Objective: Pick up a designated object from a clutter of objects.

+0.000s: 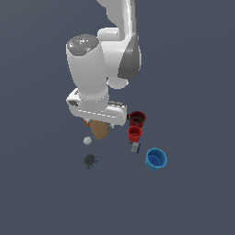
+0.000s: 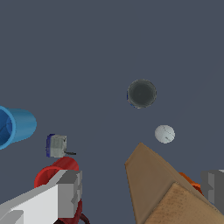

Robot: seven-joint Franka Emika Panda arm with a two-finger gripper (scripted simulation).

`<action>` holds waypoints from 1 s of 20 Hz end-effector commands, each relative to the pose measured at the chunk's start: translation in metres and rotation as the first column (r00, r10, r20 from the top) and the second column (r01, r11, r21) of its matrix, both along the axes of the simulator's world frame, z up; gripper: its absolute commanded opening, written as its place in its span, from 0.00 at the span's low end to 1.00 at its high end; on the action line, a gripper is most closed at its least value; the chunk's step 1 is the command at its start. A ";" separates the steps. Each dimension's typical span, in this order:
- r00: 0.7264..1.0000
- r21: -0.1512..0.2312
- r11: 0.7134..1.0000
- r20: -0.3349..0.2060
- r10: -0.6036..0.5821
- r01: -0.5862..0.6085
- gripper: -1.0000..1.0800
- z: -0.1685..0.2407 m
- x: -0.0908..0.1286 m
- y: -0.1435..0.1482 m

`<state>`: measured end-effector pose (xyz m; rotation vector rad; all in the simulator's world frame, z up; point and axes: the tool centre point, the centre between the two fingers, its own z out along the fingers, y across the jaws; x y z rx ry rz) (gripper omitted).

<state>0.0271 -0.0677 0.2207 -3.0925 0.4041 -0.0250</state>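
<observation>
The designated object, a tiny off-white ball [image 1: 87,140] [image 2: 165,134], lies on the floor beside the tan box [image 1: 99,129] [image 2: 166,192], apart from it. My gripper [image 2: 142,191] is open, its grey fingers [image 2: 70,194] spread wide on either side of the tan box. In the exterior view the white hand [image 1: 97,109] hangs over the box and hides the fingertips. The ball sits off to the exterior view's left of the hand, lower in the picture.
A dark grey round thing [image 1: 89,160] [image 2: 141,93] lies just past the ball. An orange cup [image 1: 87,123] [image 2: 190,180] peeks from behind the box. Dark-red cup [image 1: 137,118], red cup [image 1: 134,133] [image 2: 54,175], pale block [image 1: 135,147] [image 2: 57,145] and blue cup [image 1: 156,159] [image 2: 15,127] stand on the exterior view's right.
</observation>
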 end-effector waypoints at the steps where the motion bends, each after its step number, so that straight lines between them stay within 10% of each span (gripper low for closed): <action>1: 0.997 0.003 0.997 -0.005 -0.078 0.078 0.96 -0.032 -0.001 -0.019; 20: 0.931 -0.020 0.931 -0.019 -0.365 0.365 0.96 -0.150 -0.028 -0.095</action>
